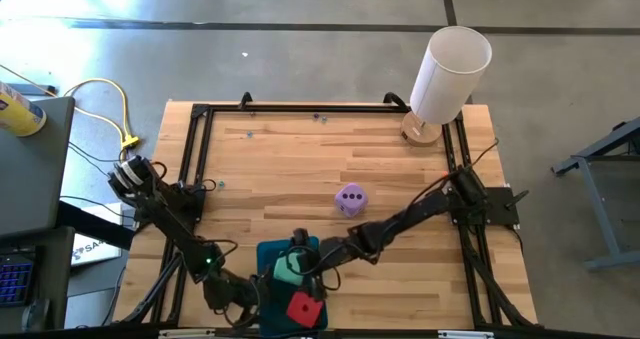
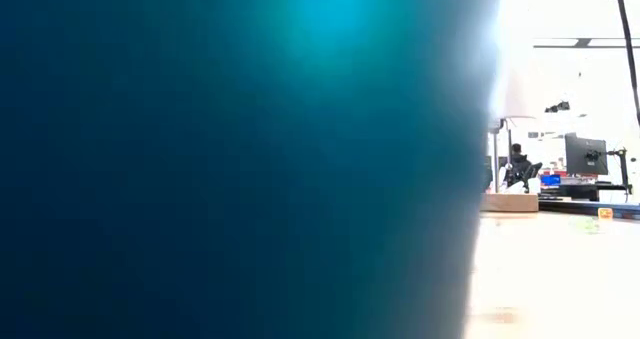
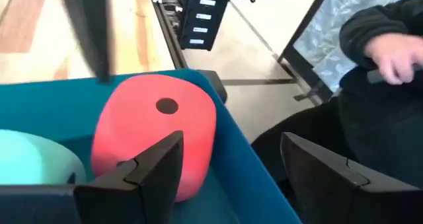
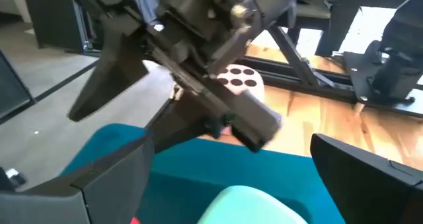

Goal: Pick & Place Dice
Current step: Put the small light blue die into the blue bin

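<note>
A teal tray sits at the table's near edge with a mint green die and a red die lying in it. A lilac die rests on the wood farther back. A pale die shows behind my left arm. My left gripper is open at the tray's near left corner, one finger inside in front of the red die, the other outside the wall. My right gripper is open over the mint die. My left gripper has its inner finger right in front of the red die's lower side; whether they touch I cannot tell. My right gripper touches nothing that shows.
A white cylinder stands at the far right corner. A black frame runs round the table. The low view is filled by the teal tray close up. A person's hand and dark sleeve show beyond the near edge.
</note>
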Available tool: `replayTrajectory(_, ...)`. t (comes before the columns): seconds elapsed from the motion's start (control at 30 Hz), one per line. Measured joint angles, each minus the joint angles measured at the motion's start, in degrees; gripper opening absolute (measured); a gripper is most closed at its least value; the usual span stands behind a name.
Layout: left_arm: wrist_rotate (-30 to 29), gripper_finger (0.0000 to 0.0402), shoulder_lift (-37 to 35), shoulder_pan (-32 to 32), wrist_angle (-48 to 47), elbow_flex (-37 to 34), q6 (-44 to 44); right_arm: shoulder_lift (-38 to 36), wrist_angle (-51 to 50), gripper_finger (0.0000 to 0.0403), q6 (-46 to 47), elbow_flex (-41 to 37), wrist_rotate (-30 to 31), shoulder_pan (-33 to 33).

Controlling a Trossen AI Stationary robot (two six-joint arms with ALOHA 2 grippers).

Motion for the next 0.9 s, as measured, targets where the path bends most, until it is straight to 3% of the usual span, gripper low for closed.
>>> replayTrajectory(0.13,-0.62,0.0246,-0.91,-0.02,-0.10,0.00,3.63,-0.49,-0.33,0.0398,-0.12,-0.11,-0.27,0.13)
replayTrajectory(0.3,-5.99,0.0246,-4.14,-1.23,0.03,0.00,9.14,-3.90,-2.66,0.0398,-1.47,-0.09,3.13,1.41)
replayTrajectory(0.43,-14.19,0.0246,-7.00,-3.94,0.06,0.07,14.32,-7.45,-11.02,0.0398,-2.42,-0.19,12.28,4.57)
replayTrajectory(0.7,-36.82,0.0246,-11.31,-10.46,-4.10,0.09,18.32,-12.72,-31.63,0.0398,7.42,-0.17,40.53,12.86)
replayTrajectory(0.9,-40.03,0.0241,-17.86,-8.74,-18.26,0.09,7.73,-15.35,-47.32,0.0398,19.96,-0.20,50.80,16.48)
